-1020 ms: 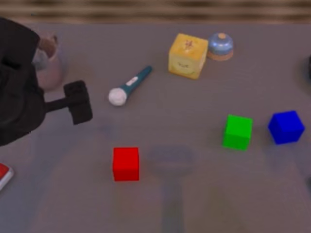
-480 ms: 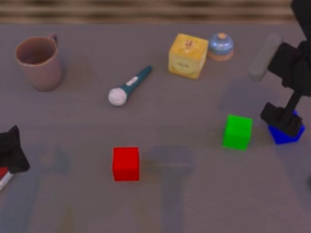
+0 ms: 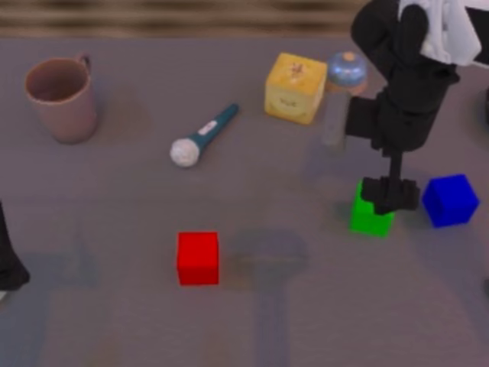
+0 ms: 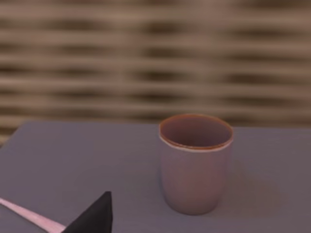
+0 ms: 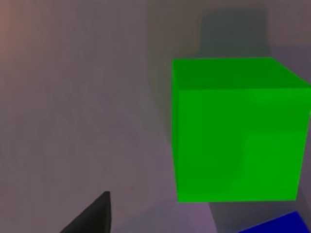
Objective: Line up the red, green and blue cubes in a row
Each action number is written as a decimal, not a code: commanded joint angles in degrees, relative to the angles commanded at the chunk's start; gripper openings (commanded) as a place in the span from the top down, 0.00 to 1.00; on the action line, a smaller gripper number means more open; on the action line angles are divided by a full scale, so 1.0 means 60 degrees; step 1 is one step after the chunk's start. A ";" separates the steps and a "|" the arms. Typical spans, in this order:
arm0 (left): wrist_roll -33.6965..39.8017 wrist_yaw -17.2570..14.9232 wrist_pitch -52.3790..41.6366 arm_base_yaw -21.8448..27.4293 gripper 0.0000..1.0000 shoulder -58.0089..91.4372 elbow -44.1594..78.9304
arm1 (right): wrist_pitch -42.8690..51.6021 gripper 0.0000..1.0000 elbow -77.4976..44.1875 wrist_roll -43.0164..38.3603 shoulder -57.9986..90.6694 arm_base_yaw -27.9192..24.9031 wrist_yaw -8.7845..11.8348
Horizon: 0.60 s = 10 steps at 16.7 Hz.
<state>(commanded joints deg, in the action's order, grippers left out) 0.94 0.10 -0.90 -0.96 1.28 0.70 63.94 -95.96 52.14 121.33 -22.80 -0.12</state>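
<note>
The green cube (image 3: pixel 368 222) sits at the right of the table, with the blue cube (image 3: pixel 451 200) just to its right. The red cube (image 3: pixel 198 258) lies apart, left of centre and nearer the front. My right gripper (image 3: pixel 390 195) hangs over the green cube's far right part, open and holding nothing. In the right wrist view the green cube (image 5: pixel 238 136) fills much of the right half of the frame, a corner of the blue cube (image 5: pixel 277 224) shows, and one dark fingertip (image 5: pixel 97 213) points at bare table. My left arm (image 3: pixel 8 260) is parked at the left edge.
A pink mug (image 3: pixel 59 99) stands at the back left, also in the left wrist view (image 4: pixel 196 162). A toy microphone (image 3: pixel 202 136), a larger yellow cube with a printed face (image 3: pixel 296 87) and a bell (image 3: pixel 347 73) lie across the back.
My left arm has pulled back from near the mug to the left edge. My right arm came in from the right, passed over the blue cube and now hangs over the green one.
</note>
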 joint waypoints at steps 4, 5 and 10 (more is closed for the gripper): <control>-0.0157 -0.0017 0.0149 -0.0031 0.00 -0.0214 -0.0117 | 0.0120 0.00 -0.0229 0.0113 0.0221 -0.0049 -0.0005; -0.0157 -0.0017 0.0149 -0.0031 0.00 -0.0214 -0.0117 | 0.0120 0.00 -0.0229 0.0113 0.0221 -0.0049 -0.0005; -0.0157 -0.0017 0.0149 -0.0031 0.00 -0.0214 -0.0117 | -0.0617 0.00 0.0279 0.0112 0.0473 -0.0038 -0.0007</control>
<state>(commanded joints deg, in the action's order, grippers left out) 0.00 0.00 0.00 -1.15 0.00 0.00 60.24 -94.28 52.81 124.18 -23.03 -0.16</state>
